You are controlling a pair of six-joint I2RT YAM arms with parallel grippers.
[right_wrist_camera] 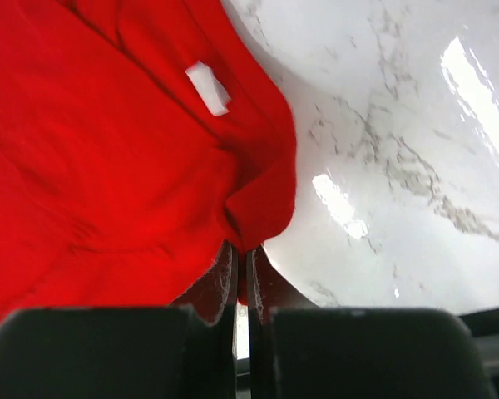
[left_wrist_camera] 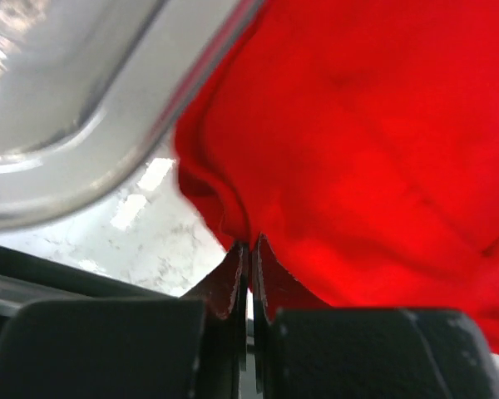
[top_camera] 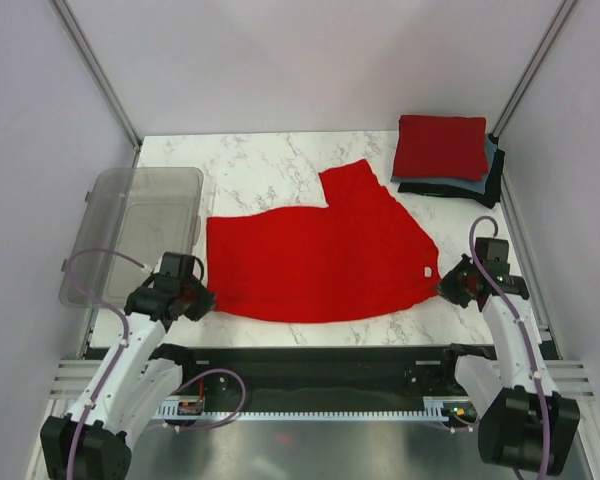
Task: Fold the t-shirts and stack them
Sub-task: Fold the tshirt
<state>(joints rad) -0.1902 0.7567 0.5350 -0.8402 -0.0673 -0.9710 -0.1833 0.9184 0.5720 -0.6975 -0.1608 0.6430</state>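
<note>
Because each arm has to carry one corner of the cloth, the left gripper [left_wrist_camera: 249,249] is clamped on the near left corner of the tee [left_wrist_camera: 374,150]. Its two fingers are pressed together with only the thin red hem between them, and the right gripper [right_wrist_camera: 241,253] pinches the near right corner of the tee [right_wrist_camera: 108,150] in the same way. Seen from above, the left gripper [top_camera: 202,298] and the right gripper [top_camera: 450,284] sit at the two ends of the near edge, so the tee [top_camera: 320,260] lies spread between them on the table [top_camera: 270,160]. I judge that this wide hold is chosen to have the edge straight, so that a fold can go over evenly. The white label [right_wrist_camera: 208,88] lies just beside the right corner, and one sleeve points to the far side. The bin [top_camera: 145,172] stands just beside the left corner, and in the left wrist view the bin [left_wrist_camera: 108,100] has its rim very near the cloth, so that arm has little room on its outer side. In the far right corner, well apart from the open tee, a folded red tee [top_camera: 440,145] rests on a grey-blue tee [top_camera: 485,172] and a black tee [top_camera: 450,188]. This stack is probably where the open one must go after folding. The fold seems not yet begun, and I think both grippers must lift together, or the cloth may wrinkle or slip out.
</note>
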